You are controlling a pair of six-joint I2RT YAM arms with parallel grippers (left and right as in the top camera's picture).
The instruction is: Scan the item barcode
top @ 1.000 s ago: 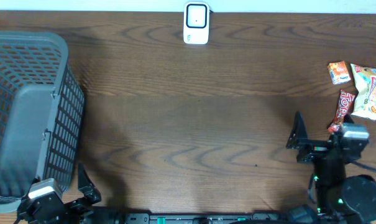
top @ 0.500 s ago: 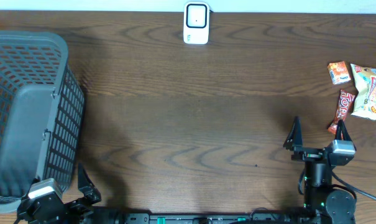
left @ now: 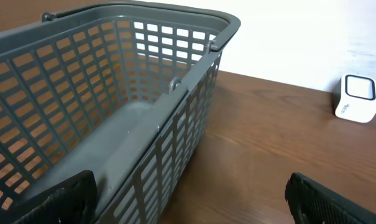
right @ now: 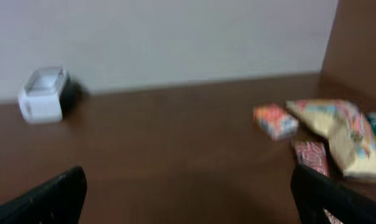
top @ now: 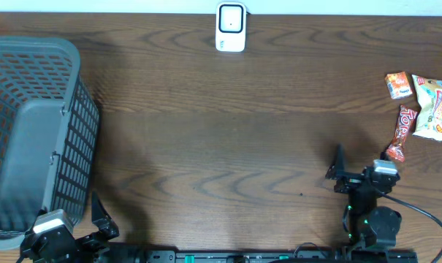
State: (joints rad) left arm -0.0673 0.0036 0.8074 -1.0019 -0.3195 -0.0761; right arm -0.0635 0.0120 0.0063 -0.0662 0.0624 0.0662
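While right end effector [top: 362, 157] gapes empty, red snack bar [top: 403, 124] just beside, apart.

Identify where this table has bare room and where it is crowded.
Free: the brown wooden table's middle, between the grey plastic mesh basket, white scanner box and colourful snack packets. Crowded: the right edge, around them.

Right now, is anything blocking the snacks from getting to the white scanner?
Nothing visible does. The snack packets lie at the right edge of the table, the white scanner stands at the far edge, and only bare wood lies between. The open right gripper is beside the snacks, off that path.
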